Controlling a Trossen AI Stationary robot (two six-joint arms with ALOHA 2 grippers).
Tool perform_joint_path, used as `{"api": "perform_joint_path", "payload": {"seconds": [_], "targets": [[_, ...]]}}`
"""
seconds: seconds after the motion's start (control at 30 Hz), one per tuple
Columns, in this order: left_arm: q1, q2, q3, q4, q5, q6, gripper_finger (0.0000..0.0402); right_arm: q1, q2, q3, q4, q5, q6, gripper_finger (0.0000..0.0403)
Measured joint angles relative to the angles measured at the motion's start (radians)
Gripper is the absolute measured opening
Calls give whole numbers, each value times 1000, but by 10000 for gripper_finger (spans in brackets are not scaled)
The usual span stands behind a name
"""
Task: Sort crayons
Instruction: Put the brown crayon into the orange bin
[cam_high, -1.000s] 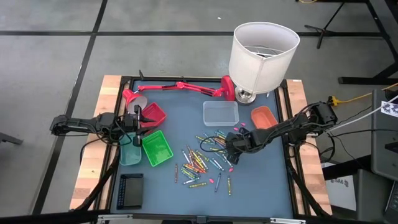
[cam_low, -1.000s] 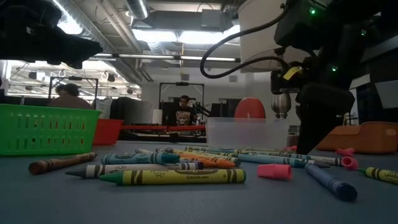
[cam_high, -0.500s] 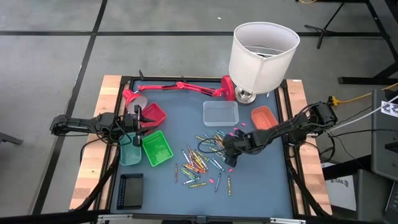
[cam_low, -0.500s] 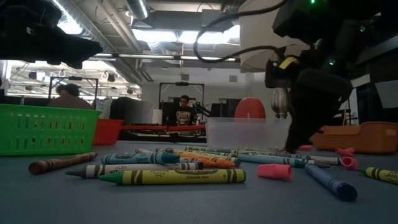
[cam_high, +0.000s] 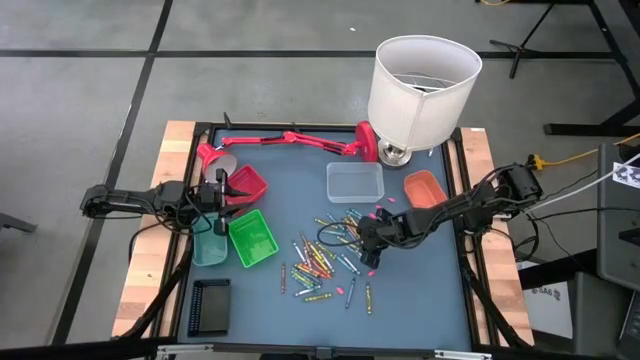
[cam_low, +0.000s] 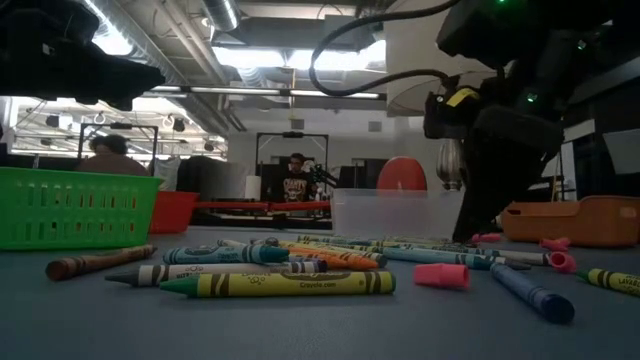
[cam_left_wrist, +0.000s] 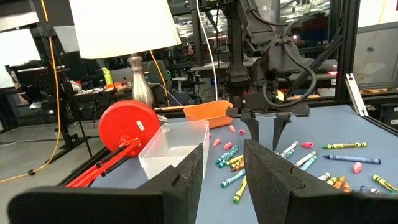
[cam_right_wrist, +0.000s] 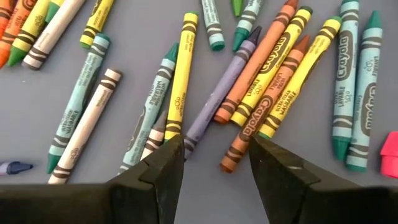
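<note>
The crayons (cam_high: 326, 258) lie in a loose scatter on the blue tabletop (cam_high: 420, 300), roughly at its middle and toward the near side, with a few small pink bits (cam_high: 351, 285) among them. In the right wrist view they cross one another: yellow, teal, orange and a purple crayon (cam_right_wrist: 219, 93) that runs down between the two fingers.

The right end effector (cam_high: 366, 238) hangs low over the far right part of the scatter, fingers partly open and nothing between them yet. The left end effector (cam_high: 216, 203) waits well to the left above the trays, fingers parted and holding nothing.

Those trays, a green tray (cam_high: 251, 238), a red tray (cam_high: 246, 185), a teal tray (cam_high: 209, 246), plus a clear tub (cam_high: 354, 182) and an orange tray (cam_high: 424, 187) farther right, show no crayons that I can make out. Judged from this, the sorting has barely begun; nearly the whole pile remains. A red desk lamp (cam_high: 290, 140) and a white lampshade (cam_high: 423, 88) stand along the far edge.
</note>
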Motion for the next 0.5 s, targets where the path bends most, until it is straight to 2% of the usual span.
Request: {"api": "perform_joint_path", "payload": {"seconds": [0.5], "targets": [[0, 0, 0, 0, 0, 0, 100, -1, 0, 0, -37, 38, 3, 182]]}}
